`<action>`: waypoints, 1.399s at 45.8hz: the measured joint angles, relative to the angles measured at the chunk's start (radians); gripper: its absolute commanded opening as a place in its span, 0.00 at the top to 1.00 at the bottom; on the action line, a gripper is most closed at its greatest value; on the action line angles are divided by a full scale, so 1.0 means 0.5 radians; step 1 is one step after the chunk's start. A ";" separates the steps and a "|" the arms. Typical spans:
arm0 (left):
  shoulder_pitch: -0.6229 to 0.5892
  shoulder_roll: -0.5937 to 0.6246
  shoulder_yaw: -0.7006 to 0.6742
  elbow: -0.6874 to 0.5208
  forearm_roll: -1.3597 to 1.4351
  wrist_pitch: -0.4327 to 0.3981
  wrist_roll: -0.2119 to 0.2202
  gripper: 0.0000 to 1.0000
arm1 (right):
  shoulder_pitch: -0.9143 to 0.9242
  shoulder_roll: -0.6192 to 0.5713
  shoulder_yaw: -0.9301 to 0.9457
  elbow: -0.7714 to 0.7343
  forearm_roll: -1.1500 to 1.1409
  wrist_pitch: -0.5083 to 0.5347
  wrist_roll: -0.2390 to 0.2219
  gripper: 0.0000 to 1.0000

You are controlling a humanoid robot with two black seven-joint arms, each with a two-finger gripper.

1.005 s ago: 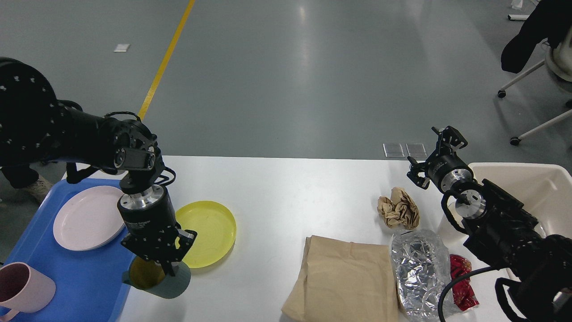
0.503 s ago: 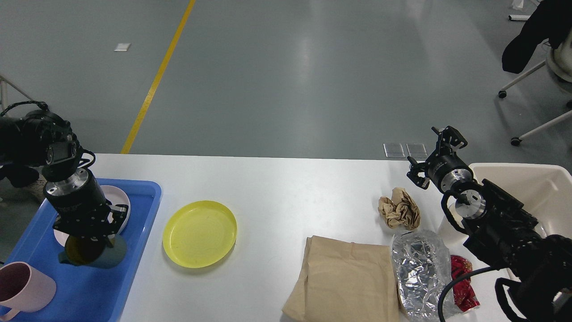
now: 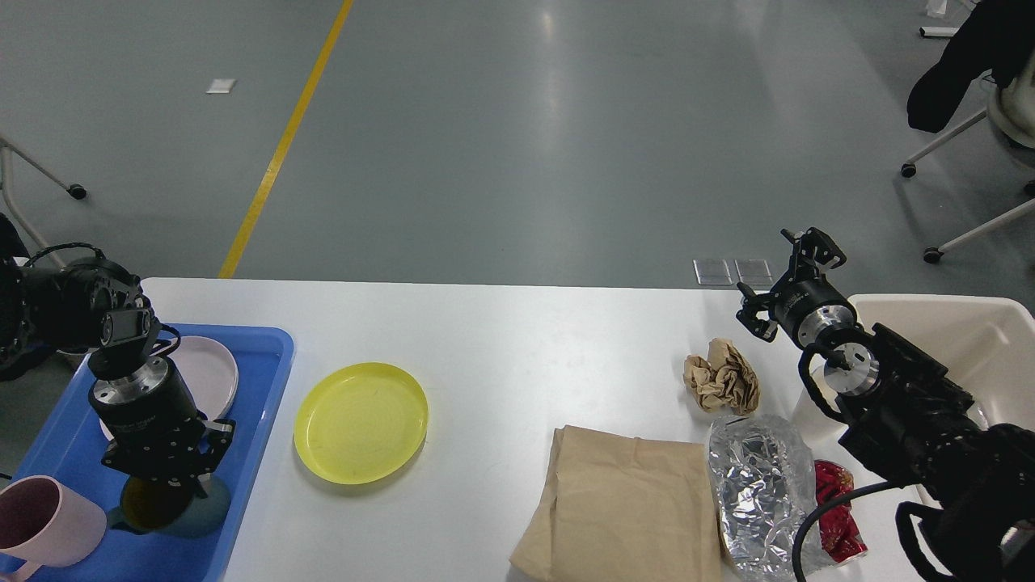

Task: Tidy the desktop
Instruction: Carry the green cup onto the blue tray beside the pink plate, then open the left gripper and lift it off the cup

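Note:
The white desktop fills the lower half of the head view. On its left edge lies a blue tray. My left gripper points down over the tray's near part, shut on the rim of a dark green cup with a yellow inside, which sits low on the tray. My right gripper hangs open above the desktop's far right, holding nothing, just beyond a crumpled brown paper ball.
The tray also holds a pink plate and a pink mug. A yellow plate lies right of the tray. A brown paper bag, crumpled foil and a red wrapper lie front right. A beige bin stands far right.
My left arm carried the green cup leftward from beside the yellow plate onto the blue tray, then lowered it toward the tray's near side. The right arm has not moved.

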 measured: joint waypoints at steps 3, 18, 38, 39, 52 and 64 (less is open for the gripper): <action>0.015 0.001 0.004 0.000 0.002 0.000 0.005 0.99 | 0.000 0.000 0.000 0.000 0.000 0.000 0.000 0.00; 0.043 0.012 0.016 -0.002 0.016 0.000 0.013 0.86 | 0.000 0.000 0.000 0.000 0.000 0.000 0.000 0.00; 0.052 0.011 0.020 -0.007 0.028 0.000 0.023 0.35 | 0.000 0.000 -0.001 0.000 0.000 0.000 0.000 0.00; 0.039 0.012 0.022 -0.014 0.029 0.000 0.023 0.30 | 0.000 0.000 -0.001 0.000 0.000 0.000 0.000 0.00; -0.664 0.064 0.125 -0.104 0.034 0.000 0.037 0.02 | -0.001 0.000 0.001 0.000 0.000 0.000 0.000 0.00; -1.068 -0.375 0.055 -0.105 0.186 0.000 0.044 0.03 | -0.001 0.000 0.000 0.000 0.000 0.000 0.000 0.00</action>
